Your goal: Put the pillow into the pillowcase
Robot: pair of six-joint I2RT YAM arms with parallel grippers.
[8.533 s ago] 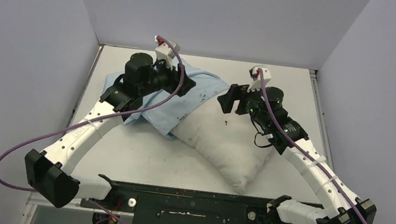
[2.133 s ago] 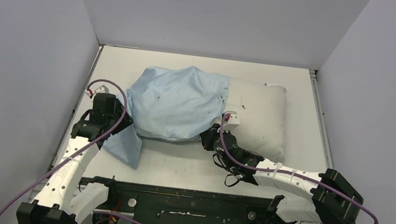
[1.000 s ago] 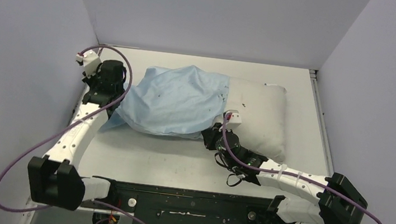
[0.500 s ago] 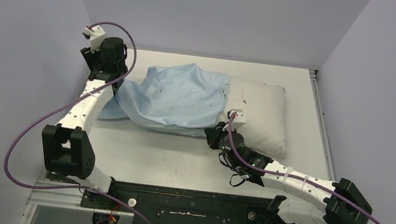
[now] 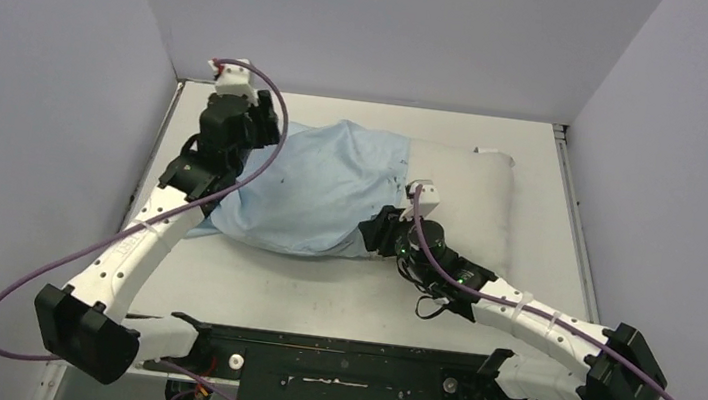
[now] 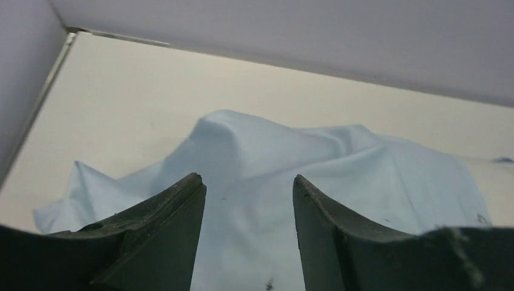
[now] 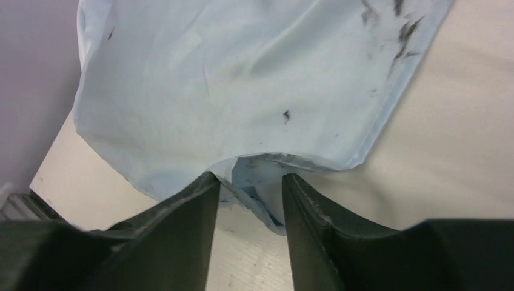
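Observation:
The light blue pillowcase [image 5: 316, 191] covers the left part of the white pillow [image 5: 465, 208], whose right part sticks out bare. My left gripper [image 5: 262, 131] hovers over the pillowcase's far left end. In the left wrist view its jaws [image 6: 247, 177] stand open, with only the pillowcase [image 6: 339, 163] behind them. My right gripper [image 5: 376, 235] is at the near edge of the pillowcase's mouth. Its jaws [image 7: 248, 176] are open, and the loose hem of the pillowcase [image 7: 212, 79] droops between the fingertips.
The pillow lies across the far half of the white table [image 5: 320, 287]. Grey walls close in the left, back and right sides [image 5: 62, 76]. The black mounting rail [image 5: 342, 360] runs along the near edge.
Both grippers have opened. The left one let go of the pillowcase's left corner and swung right, over the cloth. The right one loosened off the hem and shifted slightly away.

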